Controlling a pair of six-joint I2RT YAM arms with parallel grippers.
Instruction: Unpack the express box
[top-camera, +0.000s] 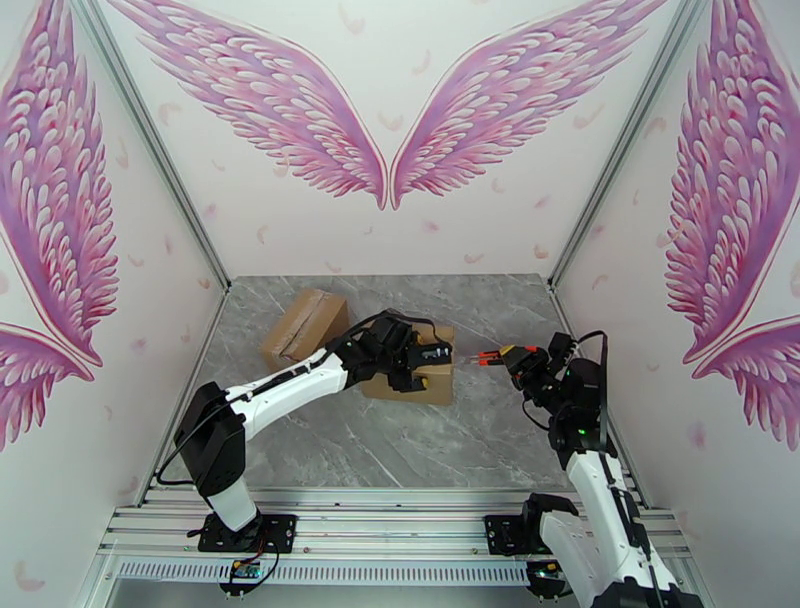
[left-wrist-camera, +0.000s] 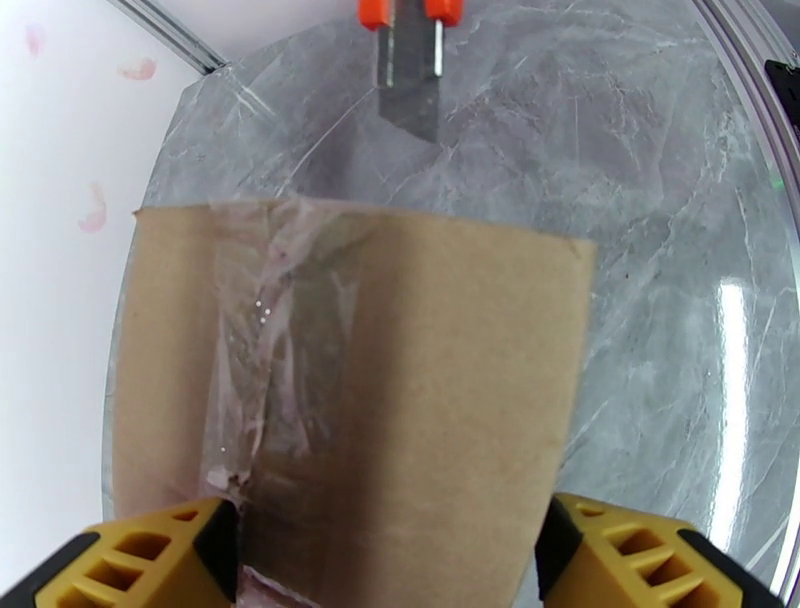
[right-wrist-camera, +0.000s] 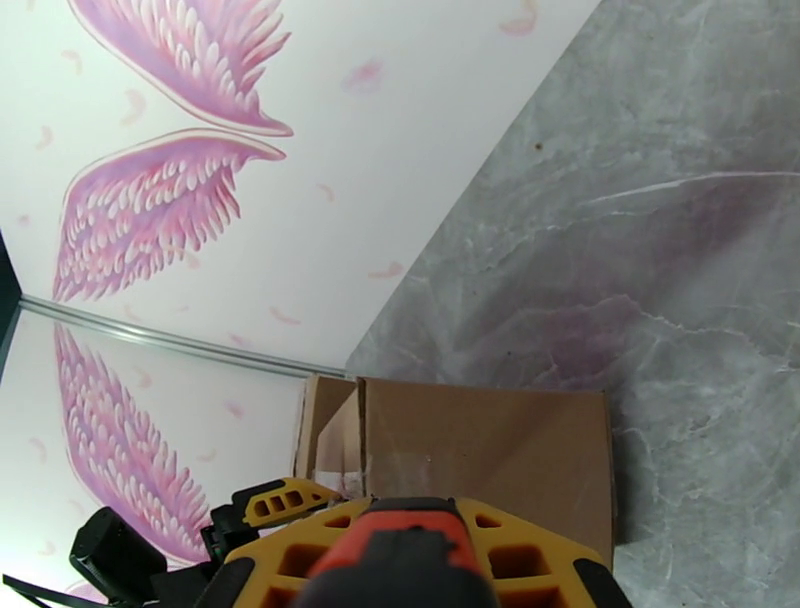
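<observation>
The express box is a brown carton sealed with clear tape, lying mid-table. My left gripper reaches over its top, and its yellow fingers are spread open over the carton. My right gripper is shut on an orange utility knife. The knife's blade points at the box's right end, a short gap away from the cardboard. In the right wrist view the knife body sits between the yellow fingers, with the box just beyond.
A second taped carton lies tilted at the back left of the grey marble table. White walls with pink wings close in the table on three sides. Open tabletop lies in front of the boxes.
</observation>
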